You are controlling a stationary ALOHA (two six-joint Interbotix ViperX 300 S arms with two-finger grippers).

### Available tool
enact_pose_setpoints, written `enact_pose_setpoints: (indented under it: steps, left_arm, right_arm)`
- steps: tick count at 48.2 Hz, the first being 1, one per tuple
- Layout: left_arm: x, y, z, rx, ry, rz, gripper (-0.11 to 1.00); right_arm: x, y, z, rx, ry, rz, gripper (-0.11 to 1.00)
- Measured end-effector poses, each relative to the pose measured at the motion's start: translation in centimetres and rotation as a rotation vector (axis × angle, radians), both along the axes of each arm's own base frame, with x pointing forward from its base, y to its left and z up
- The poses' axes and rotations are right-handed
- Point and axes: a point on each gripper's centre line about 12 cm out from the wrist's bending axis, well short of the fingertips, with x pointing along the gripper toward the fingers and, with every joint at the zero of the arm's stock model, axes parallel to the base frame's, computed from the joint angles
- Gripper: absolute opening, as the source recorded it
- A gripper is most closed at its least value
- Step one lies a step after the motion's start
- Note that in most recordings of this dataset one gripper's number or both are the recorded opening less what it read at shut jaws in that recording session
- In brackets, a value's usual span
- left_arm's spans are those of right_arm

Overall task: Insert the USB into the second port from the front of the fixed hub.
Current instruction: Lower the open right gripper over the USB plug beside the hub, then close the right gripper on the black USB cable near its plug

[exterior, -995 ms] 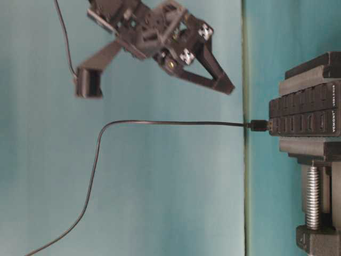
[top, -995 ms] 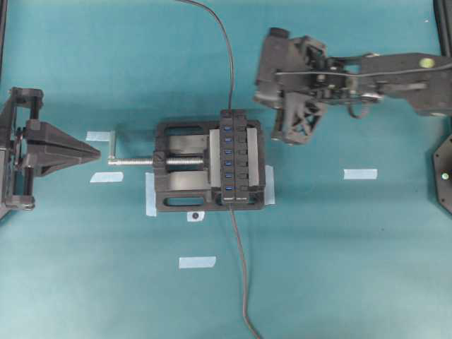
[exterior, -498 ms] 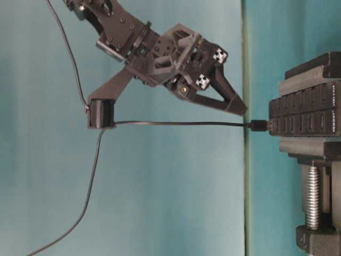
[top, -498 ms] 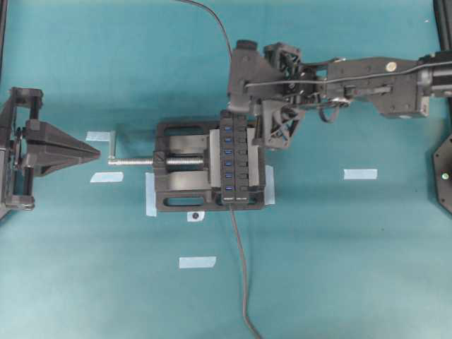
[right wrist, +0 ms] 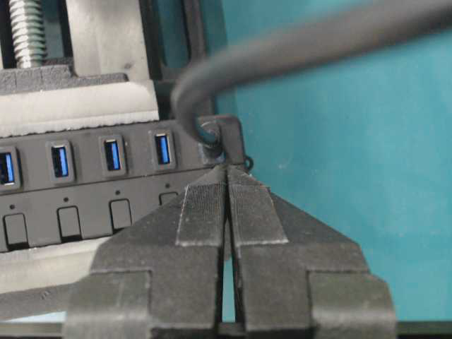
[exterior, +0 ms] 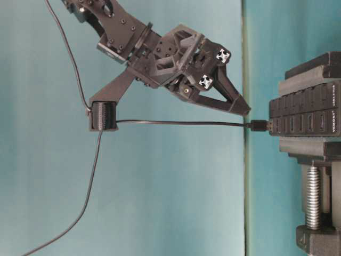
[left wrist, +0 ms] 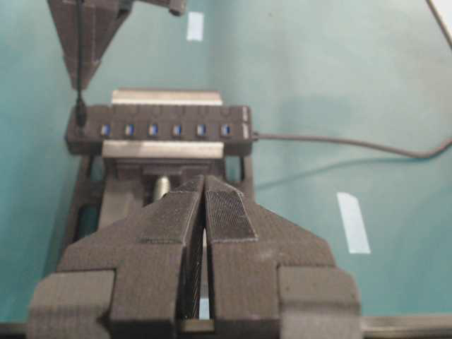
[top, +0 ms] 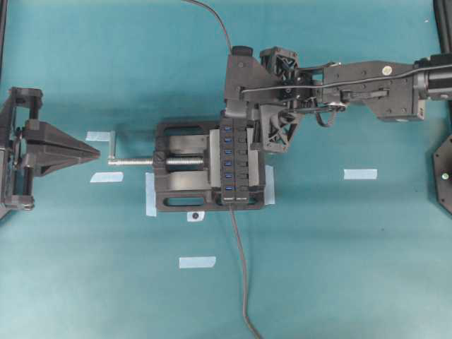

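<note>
The hub (top: 234, 164) sits clamped in the vise (top: 185, 167) at the middle of the table (top: 339, 268), along the vise's right side. The right gripper (top: 248, 119) hangs over the hub's far end, where the plug (right wrist: 215, 138) sits. The left gripper (top: 90, 151) rests well to the left, facing the vise's screw (top: 134, 161). A cable (top: 240, 268) runs from the hub's near end toward the front edge.

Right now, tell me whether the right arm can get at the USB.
Probably yes. The right claw sits right beside the USB at the end of the hub, with nothing between them; but it is shut and must open first.
</note>
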Motion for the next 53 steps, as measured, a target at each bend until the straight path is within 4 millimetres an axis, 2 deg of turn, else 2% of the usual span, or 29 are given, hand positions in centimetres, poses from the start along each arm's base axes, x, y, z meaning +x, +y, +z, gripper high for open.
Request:
enact_pose_setpoints:
  steps: [10,15,23,26,34,53]
  left_arm:
    - [-0.1,0.0,-0.1,0.0,0.017,0.0,0.0]
    - [-0.1,0.0,-0.1,0.002,0.023,0.0,0.0]
    - [-0.4,0.0,0.1,-0.001,0.018,0.001,0.0]
    - [-0.5,0.0,0.2,0.0,0.015,0.0,0.0]
    - [-0.8,0.0,0.4,0.0,0.012,0.001,0.0]
    - [-0.8,0.0,0.5,-0.001,0.009,0.001,0.0]
  right_arm:
    - [0.0,0.0,0.2,0.001,-0.008,-0.001,0.15]
    - [0.0,0.1,0.8,-0.004,-0.026,0.005,0.35]
    - [0.1,0.3,1.4,-0.006,-0.048,0.009,0.81]
    - [0.1,0.2,1.4,-0.007,-0.051,0.009,0.91]
    - [0.2,0.3,0.9,-0.004,-0.047,0.011,0.86]
    - [1.1,0.2,-1.4,0.005,-0.044,0.02,0.84]
